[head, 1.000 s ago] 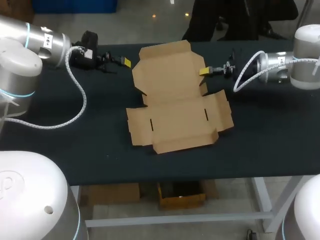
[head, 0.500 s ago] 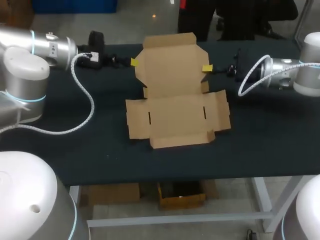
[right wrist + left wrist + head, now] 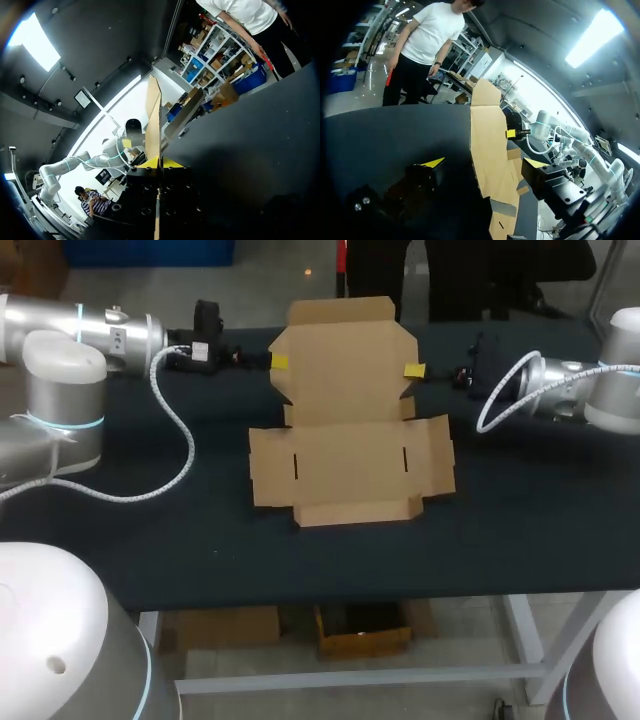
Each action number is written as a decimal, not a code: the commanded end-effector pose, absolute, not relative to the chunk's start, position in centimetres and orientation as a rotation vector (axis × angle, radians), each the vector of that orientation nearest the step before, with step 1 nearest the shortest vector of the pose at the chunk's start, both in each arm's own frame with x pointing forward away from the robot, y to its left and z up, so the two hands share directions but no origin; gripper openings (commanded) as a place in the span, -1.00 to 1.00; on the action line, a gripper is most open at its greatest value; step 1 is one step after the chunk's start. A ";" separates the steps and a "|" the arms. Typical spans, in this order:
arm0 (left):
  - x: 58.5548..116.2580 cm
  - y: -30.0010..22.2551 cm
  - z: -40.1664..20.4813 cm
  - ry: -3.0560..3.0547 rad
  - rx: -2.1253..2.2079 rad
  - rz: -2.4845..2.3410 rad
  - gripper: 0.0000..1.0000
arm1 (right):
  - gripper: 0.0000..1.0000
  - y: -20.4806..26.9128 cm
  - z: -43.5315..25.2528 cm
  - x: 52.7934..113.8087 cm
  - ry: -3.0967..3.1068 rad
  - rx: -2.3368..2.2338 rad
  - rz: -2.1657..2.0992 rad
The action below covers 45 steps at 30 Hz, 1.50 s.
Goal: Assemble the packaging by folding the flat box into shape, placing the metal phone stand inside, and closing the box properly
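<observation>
Currently box lies mostly flat on the surface, rear flap tilted up between both grippers. Right gripper pinches the flap's side edge; left gripper spread wide, opposite edge just ahead. Judged light, thin cardboard, bends readily at creases; best held by edges near fold lines.

Box swings round: skewed a second ago, edges square to table front now. Whole sheet slides slightly toward my left. Rear lid panel tips up off tabletop, top edge rising past table's far rim. Left gripper closes gap: was clear of box, yellow tip at panel's left edge now. Right gripper shifts back, riding panel's right edge.
</observation>
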State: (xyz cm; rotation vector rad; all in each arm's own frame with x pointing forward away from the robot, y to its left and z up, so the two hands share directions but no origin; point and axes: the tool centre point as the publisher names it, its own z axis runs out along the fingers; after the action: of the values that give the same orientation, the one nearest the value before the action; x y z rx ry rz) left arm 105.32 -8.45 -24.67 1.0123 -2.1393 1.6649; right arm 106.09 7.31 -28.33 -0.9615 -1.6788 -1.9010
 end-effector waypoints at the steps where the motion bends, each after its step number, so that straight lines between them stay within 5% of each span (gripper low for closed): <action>1: 105.8 -8.4 -24.8 -2.125 0.982 1.663 1.00 | -1.00 7.2 -28.2 106.3 -1.681 -0.929 -1.920; 33: 109.8 -12.1 -24.8 -2.147 0.656 1.851 1.00 | -1.00 7.7 -27.0 106.7 -1.708 -0.890 -1.996; 42: 110.0 -13.3 -24.8 -2.153 0.601 1.843 0.47 | -1.00 7.8 -26.5 107.3 -1.712 -0.893 -2.012; 45: 109.9 -13.5 -24.9 -2.156 0.588 1.837 0.49 | -1.00 7.7 -26.3 107.5 -1.713 -0.895 -2.017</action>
State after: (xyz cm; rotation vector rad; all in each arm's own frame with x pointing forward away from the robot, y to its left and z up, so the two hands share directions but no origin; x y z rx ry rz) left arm 109.42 -13.43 -24.67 0.6306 -2.1792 1.8431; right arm 107.39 7.72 -26.43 -0.8962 -1.7123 -2.0147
